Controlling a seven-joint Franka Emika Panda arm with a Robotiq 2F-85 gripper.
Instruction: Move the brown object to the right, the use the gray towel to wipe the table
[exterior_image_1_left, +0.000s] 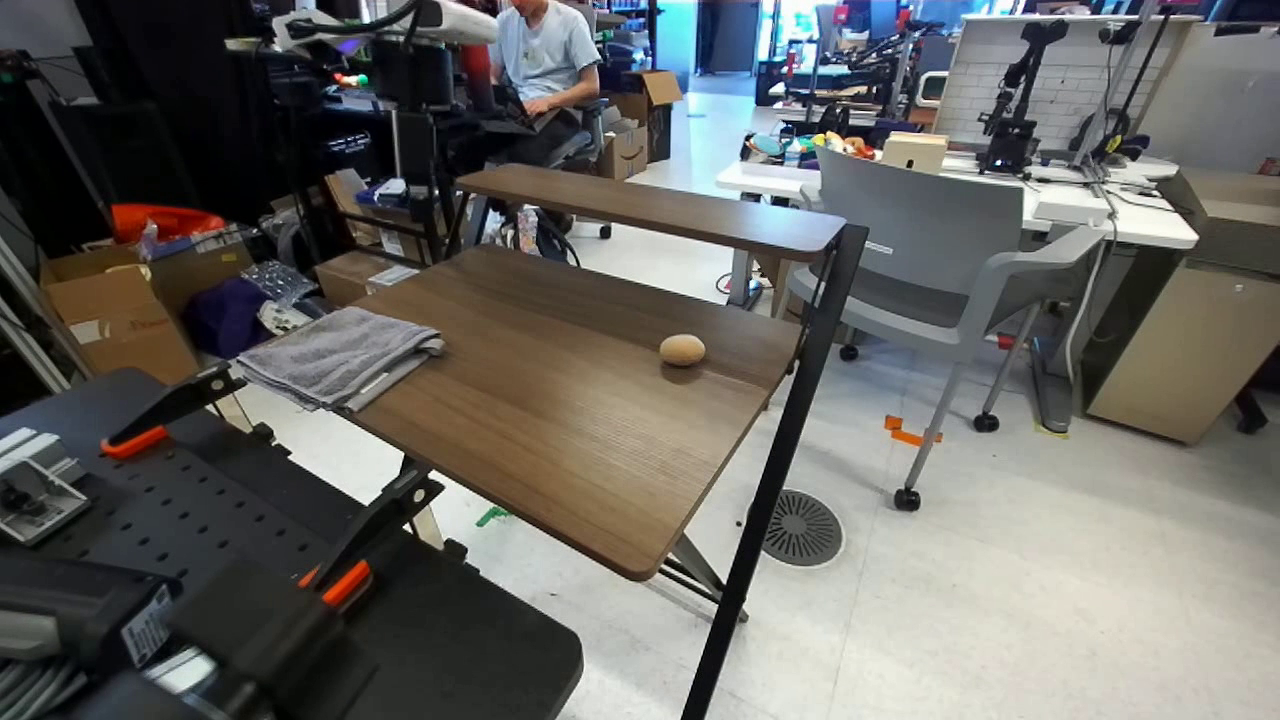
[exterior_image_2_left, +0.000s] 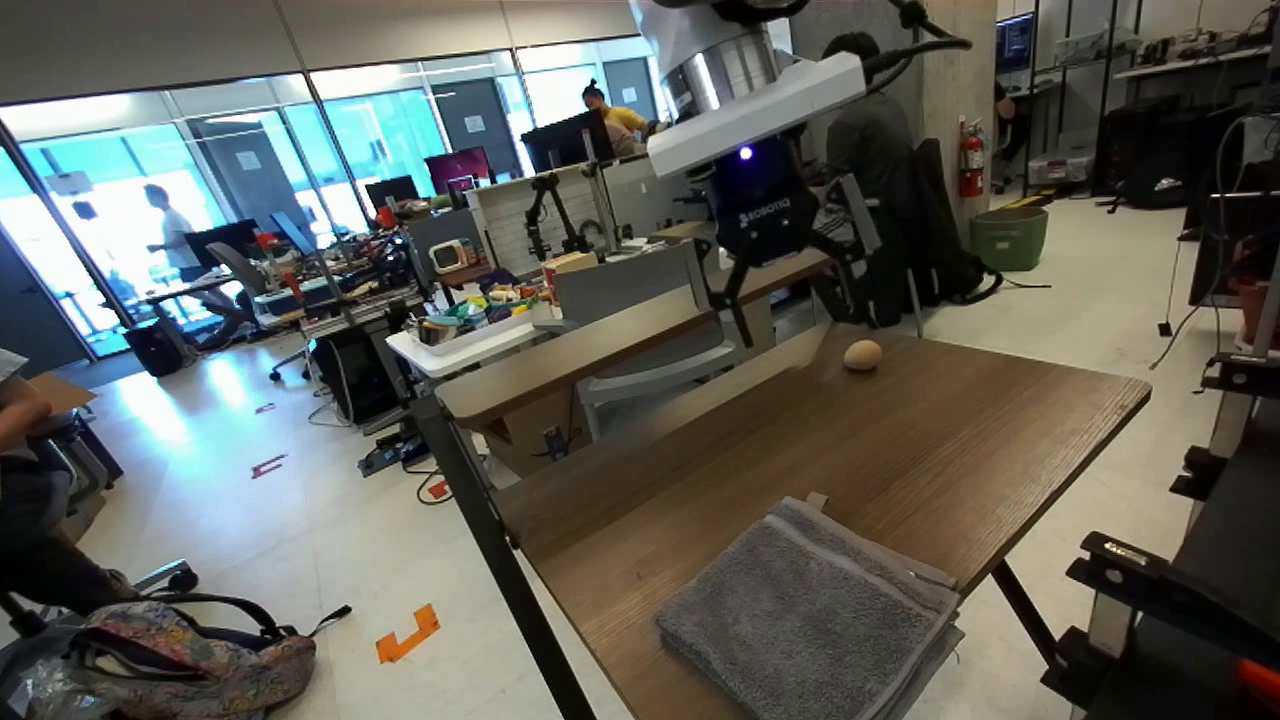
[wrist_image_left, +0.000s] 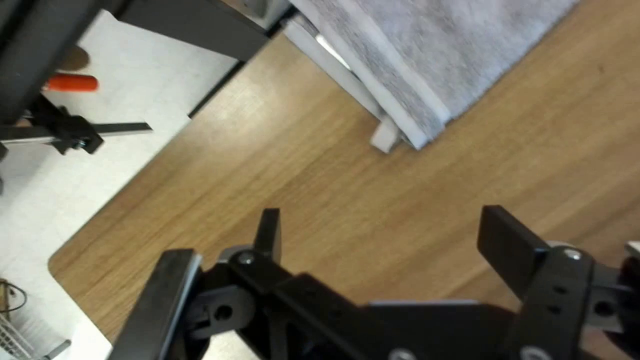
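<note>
The brown object (exterior_image_1_left: 682, 350) is small, egg-shaped and tan. It lies on the brown wooden table (exterior_image_1_left: 560, 410) near the raised shelf, and also shows in an exterior view (exterior_image_2_left: 862, 356). The gray towel (exterior_image_1_left: 335, 355) is folded flat at the opposite end of the table; it also shows in an exterior view (exterior_image_2_left: 815, 610) and the wrist view (wrist_image_left: 450, 45). My gripper (exterior_image_2_left: 806, 330) appears above and left of the brown object there; depth is hard to judge. In the wrist view the gripper (wrist_image_left: 382, 215) is open and empty over the tabletop. The brown object is not visible there.
A raised shelf (exterior_image_1_left: 650, 208) runs along one side of the table, with a slanted black leg (exterior_image_1_left: 780, 470). A dark side table (exterior_image_1_left: 450, 610) with clamps (exterior_image_1_left: 375, 530) stands along the opposite edge. A gray chair (exterior_image_1_left: 920, 240) stands behind the shelf.
</note>
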